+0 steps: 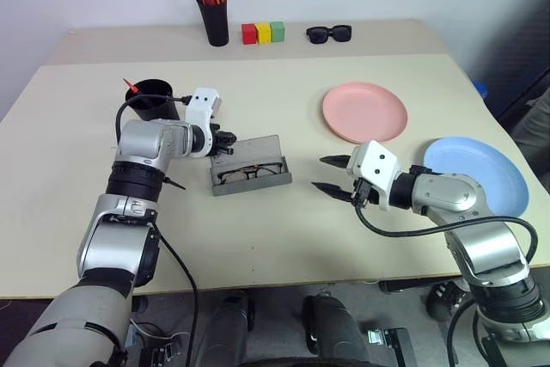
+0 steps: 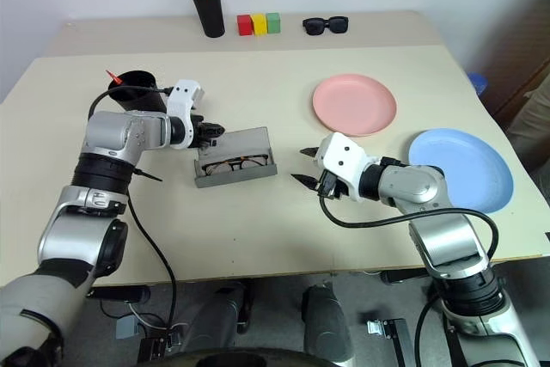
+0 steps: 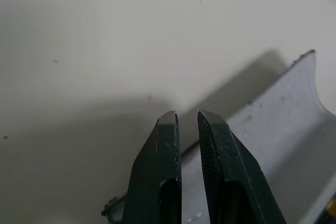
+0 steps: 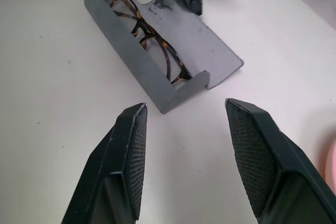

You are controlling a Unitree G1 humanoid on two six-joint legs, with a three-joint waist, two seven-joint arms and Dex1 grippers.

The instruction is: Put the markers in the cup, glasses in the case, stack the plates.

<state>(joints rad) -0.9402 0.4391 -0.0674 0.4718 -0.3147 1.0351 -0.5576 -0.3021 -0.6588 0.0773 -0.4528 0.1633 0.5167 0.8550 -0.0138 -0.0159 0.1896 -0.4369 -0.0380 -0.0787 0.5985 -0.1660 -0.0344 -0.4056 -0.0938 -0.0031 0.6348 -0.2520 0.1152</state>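
Observation:
The grey case (image 1: 251, 181) lies open at mid-table with its lid (image 3: 283, 124) tilted back. The brown-framed glasses (image 4: 152, 40) rest inside it. My left gripper (image 1: 226, 142) is shut with nothing between its fingers, its tips at the lid's far left edge. To the right of the case, my right gripper (image 1: 332, 174) hovers open and empty, pointing at it. A red marker (image 1: 131, 85) sticks out of the wide black cup (image 1: 155, 99), just behind my left arm. The pink plate (image 1: 364, 112) and the blue plate (image 1: 477, 169) lie apart on the right.
At the table's back stand a narrow black pen holder (image 1: 213, 19) with orange-tipped markers, three coloured blocks (image 1: 263, 33) and black sunglasses (image 1: 329, 33). The blue plate sits close to the table's right edge, under my right forearm.

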